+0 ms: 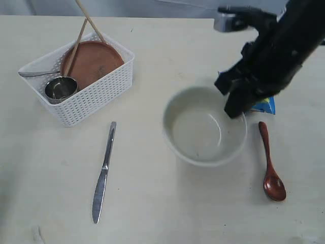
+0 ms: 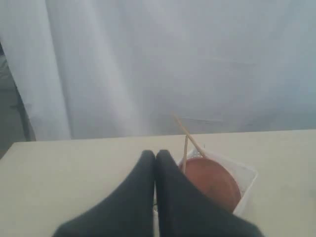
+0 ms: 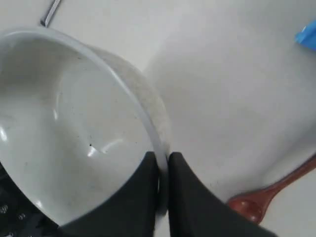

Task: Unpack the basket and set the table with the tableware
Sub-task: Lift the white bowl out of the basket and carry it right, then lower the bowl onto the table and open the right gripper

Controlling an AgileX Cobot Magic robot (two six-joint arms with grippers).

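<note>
— Centre-right of the exterior frame: right claw [image 1: 233, 105] clamped on the rim of the pale round bowl [image 1: 203, 134], one finger inside, one outside. The bowl is held up off the cream table [image 1: 152, 203].
— Left claw [image 2: 155, 157]?
— Fingers pressed together, gripping nothing.
— Basket?
— White lattice plastic basket [image 1: 96, 99], upper left. Holds reddish-brown round plate [image 1: 94, 61], wooden chopsticks [image 1: 77, 44], small steel cup [image 1: 61, 89], one steel handle [image 1: 33, 73].
— Unpacked?
— Steel knife [image 1: 104, 170] lower left; dark red wooden spoon [image 1: 271, 175] right of the bowl; blue bag [image 1: 266, 105] beside the right claw.
</note>
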